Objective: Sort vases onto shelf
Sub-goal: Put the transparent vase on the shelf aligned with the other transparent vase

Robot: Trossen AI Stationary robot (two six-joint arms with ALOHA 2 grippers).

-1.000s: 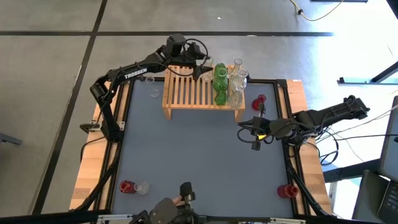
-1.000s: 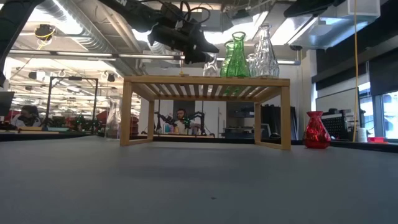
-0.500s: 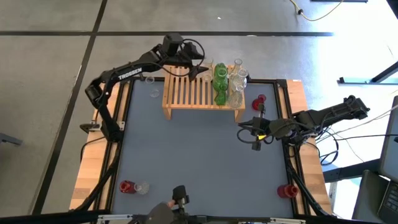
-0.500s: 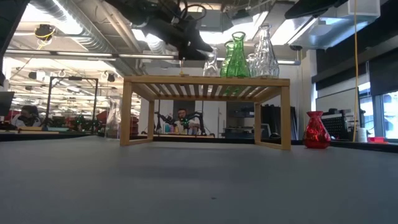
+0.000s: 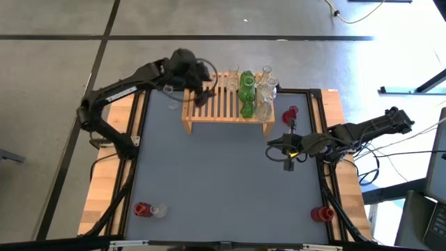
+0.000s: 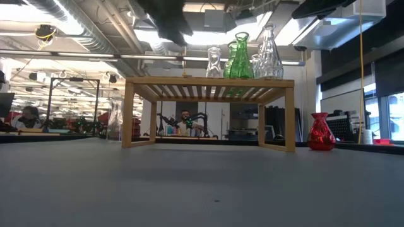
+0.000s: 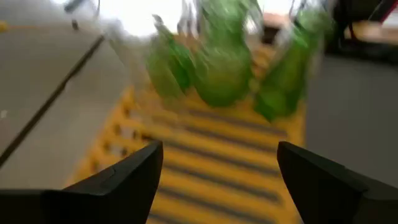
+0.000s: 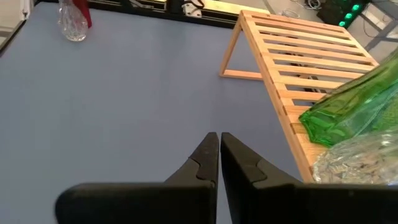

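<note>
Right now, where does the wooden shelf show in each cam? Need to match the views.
High view: shelf at the table's far edge, near the middle.
Low view: mid-picture, seen side-on, vases on top.
Left wrist view: its slats close up, just past the fingers.
Right wrist view: beyond the fingers, slats seen at an angle.
Shared landmark: the green vases on its top.

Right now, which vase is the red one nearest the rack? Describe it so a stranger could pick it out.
Start at the wooden rack at the table's far edge. Just off its right end, on the grey mat, stands a small red vase, alone. The other red vases sit at the near corners, far from the rack.
</note>
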